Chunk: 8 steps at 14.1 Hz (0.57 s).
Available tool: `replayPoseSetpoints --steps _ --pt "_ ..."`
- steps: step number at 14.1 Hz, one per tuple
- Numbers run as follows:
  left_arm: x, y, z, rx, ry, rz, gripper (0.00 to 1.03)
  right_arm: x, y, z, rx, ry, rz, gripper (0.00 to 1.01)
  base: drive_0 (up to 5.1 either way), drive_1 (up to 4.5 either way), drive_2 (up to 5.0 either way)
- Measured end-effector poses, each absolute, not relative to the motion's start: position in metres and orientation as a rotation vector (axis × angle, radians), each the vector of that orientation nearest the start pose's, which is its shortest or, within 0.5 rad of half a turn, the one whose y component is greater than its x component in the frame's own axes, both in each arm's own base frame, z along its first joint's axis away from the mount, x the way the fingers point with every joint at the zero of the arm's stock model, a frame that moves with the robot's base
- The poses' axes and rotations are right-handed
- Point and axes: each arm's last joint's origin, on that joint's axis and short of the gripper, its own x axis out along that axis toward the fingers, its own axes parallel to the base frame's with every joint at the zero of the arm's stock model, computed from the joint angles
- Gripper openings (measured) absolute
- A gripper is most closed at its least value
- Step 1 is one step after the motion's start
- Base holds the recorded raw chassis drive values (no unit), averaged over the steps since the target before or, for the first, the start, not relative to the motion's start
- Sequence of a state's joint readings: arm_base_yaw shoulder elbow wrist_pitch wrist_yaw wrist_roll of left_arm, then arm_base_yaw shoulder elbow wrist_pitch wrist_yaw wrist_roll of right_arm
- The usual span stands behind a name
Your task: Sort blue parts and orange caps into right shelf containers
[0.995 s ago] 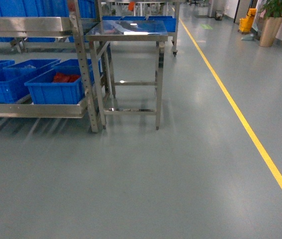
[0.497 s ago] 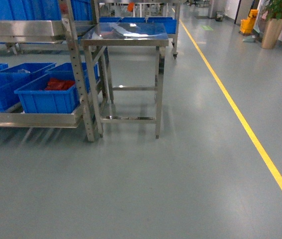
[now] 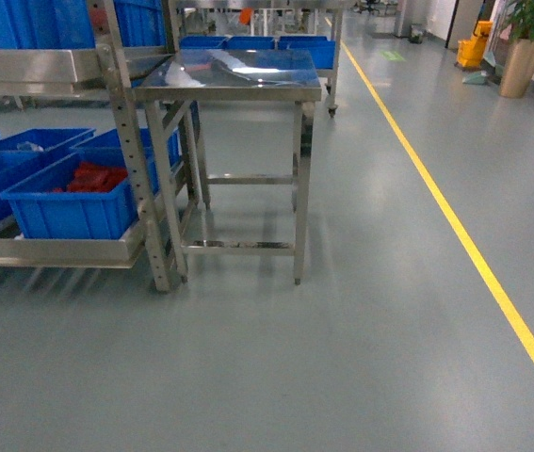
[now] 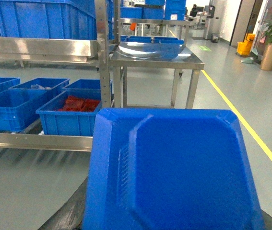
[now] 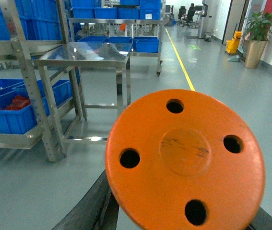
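A blue part (image 4: 174,172) fills the lower half of the left wrist view, and my left gripper is shut on it; dark fingers show on both sides of it. In the right wrist view a round orange cap (image 5: 186,160) with holes in its flat face sits close to the camera, clamped between dark fingers (image 5: 90,206) of my right gripper. A stainless steel shelf (image 3: 121,141) stands at the left with blue containers (image 3: 64,212) on its low tier; the nearest holds red pieces. Neither gripper shows in the head view.
A steel table (image 3: 234,80) stands right beside the shelf post. A yellow floor line (image 3: 455,226) runs along the right over open grey floor. More blue crates (image 3: 248,42) sit behind the table. A potted plant (image 3: 521,52) and yellow bucket (image 3: 474,47) stand far right.
In the head view the shelf and table have grown larger and slid left and down, as the robot rolls closer to them.
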State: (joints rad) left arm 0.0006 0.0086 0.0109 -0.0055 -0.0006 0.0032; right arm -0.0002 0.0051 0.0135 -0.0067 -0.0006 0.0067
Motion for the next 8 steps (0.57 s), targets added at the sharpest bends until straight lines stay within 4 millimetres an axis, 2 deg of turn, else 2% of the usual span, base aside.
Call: replayPoseSetpoints --steps 8 --pt "0.0976 0.0001 0.1659 0.003 0.004 0.001 0.43 0.0972 0.0000 0.1672 0.007 -0.003 0.000 0.42 0.0 4.21 -4.2"
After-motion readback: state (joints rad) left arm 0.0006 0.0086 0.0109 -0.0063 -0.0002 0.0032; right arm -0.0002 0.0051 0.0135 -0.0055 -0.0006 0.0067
